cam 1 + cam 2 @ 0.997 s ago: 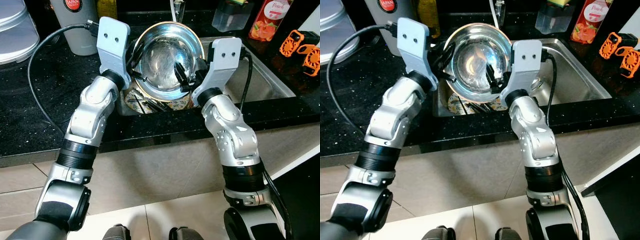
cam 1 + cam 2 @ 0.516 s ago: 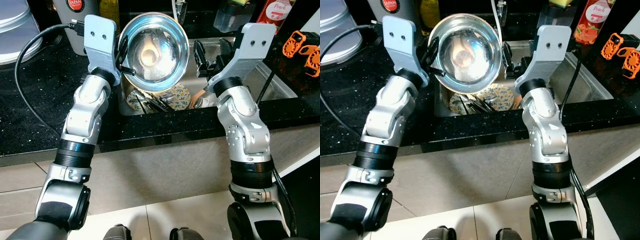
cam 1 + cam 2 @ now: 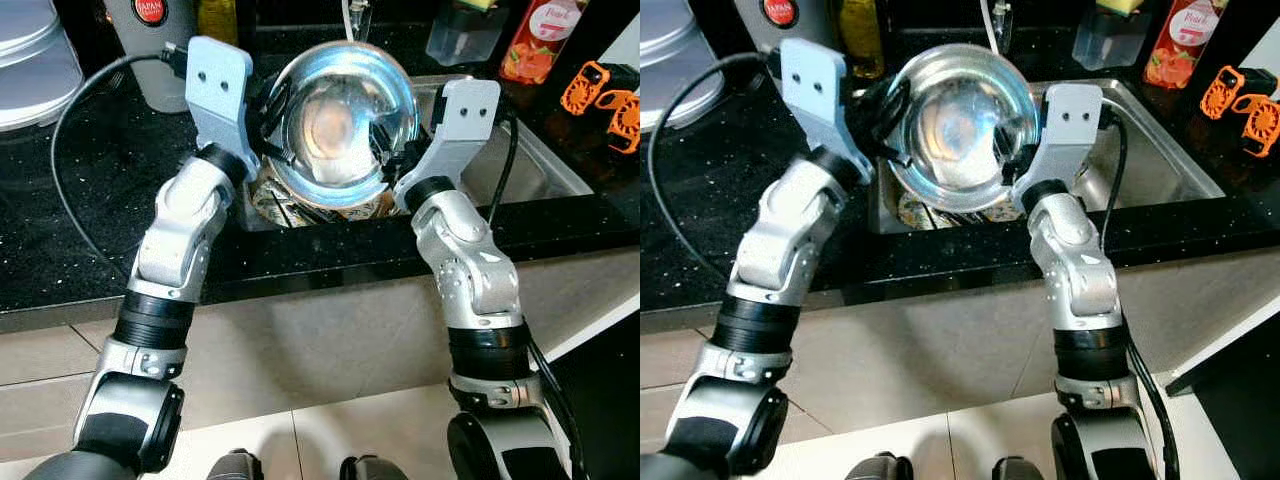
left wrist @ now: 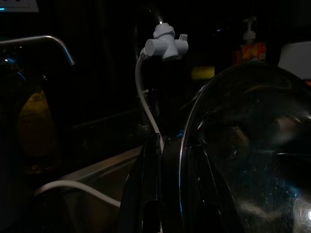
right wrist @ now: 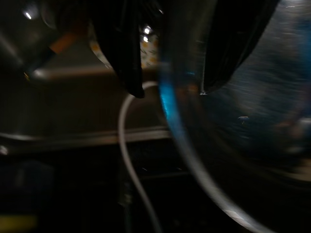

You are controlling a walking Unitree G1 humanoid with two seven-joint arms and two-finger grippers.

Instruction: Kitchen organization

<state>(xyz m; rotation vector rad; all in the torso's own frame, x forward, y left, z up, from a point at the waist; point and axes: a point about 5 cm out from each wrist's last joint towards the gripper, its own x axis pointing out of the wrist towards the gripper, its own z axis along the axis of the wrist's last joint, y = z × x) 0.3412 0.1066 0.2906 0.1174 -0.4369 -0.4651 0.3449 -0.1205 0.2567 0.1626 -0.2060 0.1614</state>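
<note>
Above the sink [image 3: 520,160], head views: steel bowl [image 3: 340,125] held tilted over patterned plates [image 3: 915,212]; left gripper [image 3: 268,120] clamped on left rim, right gripper [image 3: 392,152] astride right rim.
Left wrist view: fingers [image 4: 146,189] pinching bowl rim, white tap fitting [image 4: 165,43] behind.
Right wrist view: blurred; fingers [image 5: 121,43] straddling rim, contact undeterminable.

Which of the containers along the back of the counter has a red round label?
The grey canister at the back left, behind the left gripper. The yellow bottle beside it, the clear tub and the peach bottle have none.
</note>
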